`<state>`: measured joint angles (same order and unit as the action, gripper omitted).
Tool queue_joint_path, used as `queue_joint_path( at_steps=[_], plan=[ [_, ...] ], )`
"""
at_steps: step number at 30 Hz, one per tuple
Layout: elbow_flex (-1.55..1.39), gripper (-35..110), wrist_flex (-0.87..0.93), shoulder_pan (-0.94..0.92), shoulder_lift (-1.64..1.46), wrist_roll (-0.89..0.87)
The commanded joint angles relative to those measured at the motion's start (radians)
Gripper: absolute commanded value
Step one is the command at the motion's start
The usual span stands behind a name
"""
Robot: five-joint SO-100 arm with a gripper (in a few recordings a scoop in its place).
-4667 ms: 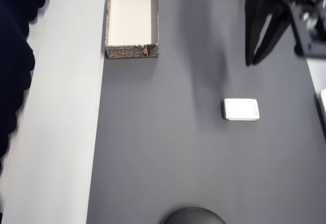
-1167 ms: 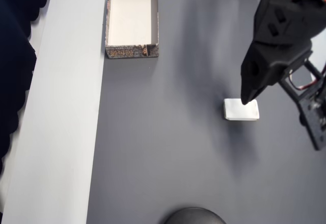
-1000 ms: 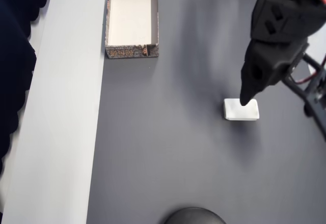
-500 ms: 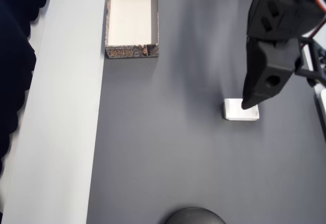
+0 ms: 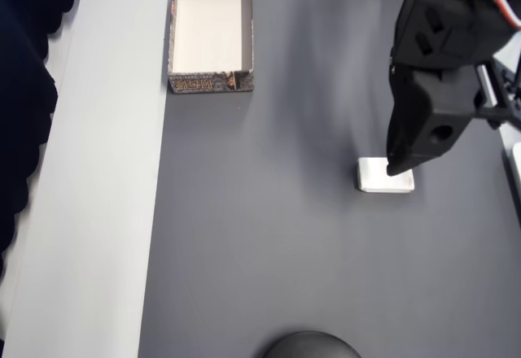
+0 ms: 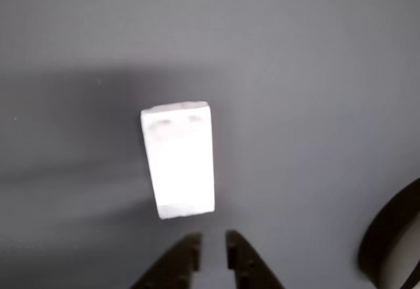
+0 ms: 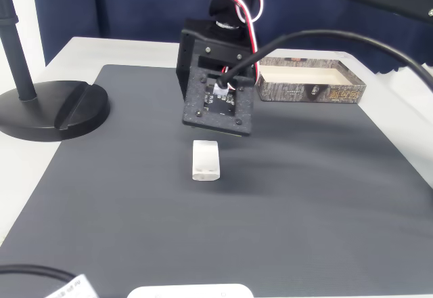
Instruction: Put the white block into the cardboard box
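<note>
The white block (image 5: 378,177) lies flat on the dark grey mat, right of centre in the overhead view, and shows as a small rounded slab (image 7: 206,160) in the fixed view. My black gripper (image 5: 398,168) hangs just above it, tip over the block's right part. In the wrist view my gripper (image 6: 211,249) is shut with nothing in it, only a thin slit left between the fingertips, and the block (image 6: 178,159) lies just beyond them, slightly left. The cardboard box (image 5: 210,84) stands open-topped at the mat's far right corner in the fixed view, its patterned wall (image 7: 308,94) showing behind the arm.
A black round stand base (image 7: 51,108) sits on the left in the fixed view, and its edge (image 5: 309,347) shows at the bottom of the overhead view. A pale table strip (image 5: 98,171) runs left of the mat. A black cable (image 7: 379,47) arcs over the mat.
The arm came from the back right corner down over the white block, and its fingers stayed nearly together. In the last second the tip shifted slightly across the block's right side. The block stayed put.
</note>
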<state>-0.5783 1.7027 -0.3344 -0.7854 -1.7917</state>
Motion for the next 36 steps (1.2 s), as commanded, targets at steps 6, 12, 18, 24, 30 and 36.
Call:
queue_joint_path(
  at_steps=[6, 12, 18, 24, 30, 36],
  plan=[
    [0.060, 24, 0.005, 0.018, -0.014, -0.005],
    [0.064, 31, -0.002, 0.029, -0.003, -0.003],
    [0.074, 38, -0.018, 0.037, 0.012, -0.003],
    [0.084, 38, -0.035, 0.040, 0.028, -0.003],
    [0.097, 38, -0.038, 0.040, 0.054, -0.003],
    [0.130, 36, -0.041, 0.041, 0.110, -0.002]
  ],
)
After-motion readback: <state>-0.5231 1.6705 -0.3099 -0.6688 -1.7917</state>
